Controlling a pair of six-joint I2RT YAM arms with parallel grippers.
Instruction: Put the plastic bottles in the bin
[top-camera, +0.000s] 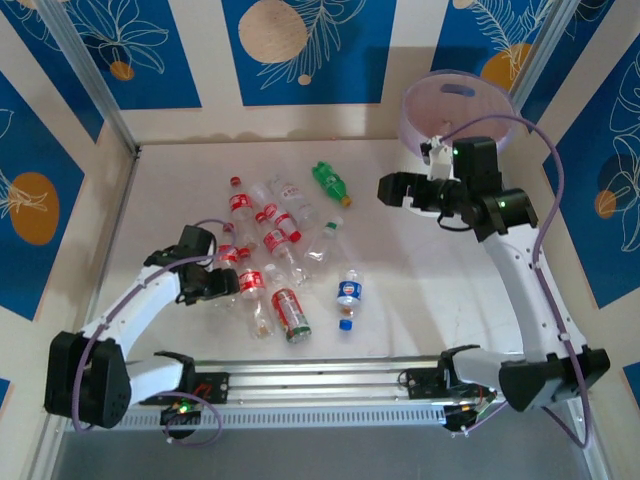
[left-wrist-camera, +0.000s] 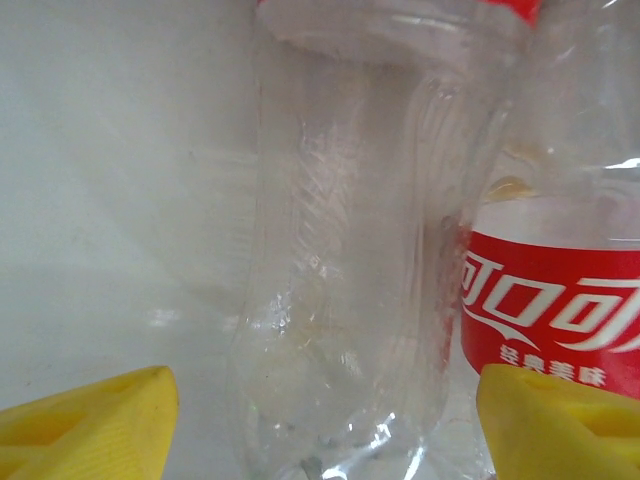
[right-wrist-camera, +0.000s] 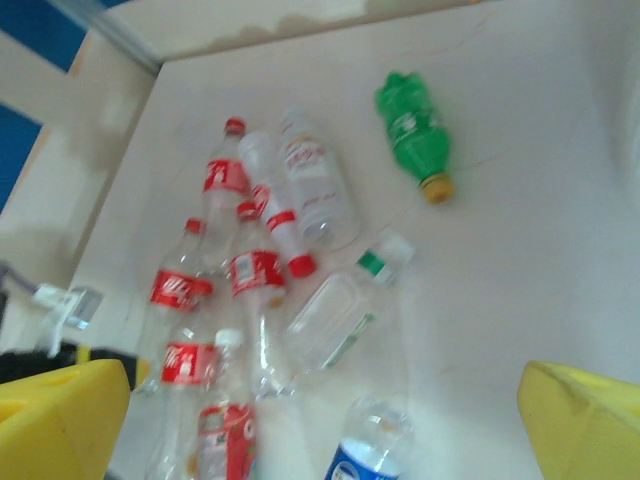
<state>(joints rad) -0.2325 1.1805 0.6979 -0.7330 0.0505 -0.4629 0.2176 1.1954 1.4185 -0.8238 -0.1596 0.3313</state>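
Observation:
Several plastic bottles (top-camera: 265, 240) lie in a loose heap left of the table's middle, most with red labels and caps. A green bottle (top-camera: 331, 183) (right-wrist-camera: 413, 135) lies apart at the back, and a blue-labelled one (top-camera: 348, 293) (right-wrist-camera: 365, 455) at the front right. My left gripper (top-camera: 222, 285) (left-wrist-camera: 328, 420) is low at the heap's left edge, open, with a clear crushed bottle (left-wrist-camera: 350, 250) between its yellow fingers (left-wrist-camera: 100, 425) and a gap on each side. A red-labelled bottle (left-wrist-camera: 555, 310) lies beside it. My right gripper (top-camera: 383, 190) (right-wrist-camera: 325, 420) hangs open and empty above the table, just left of the bin (top-camera: 412, 125).
The see-through purplish bin stands at the back right corner. Blue patterned walls and metal posts (top-camera: 95, 85) close in the table's back and sides. A metal rail (top-camera: 320, 375) runs along the near edge between the arm bases.

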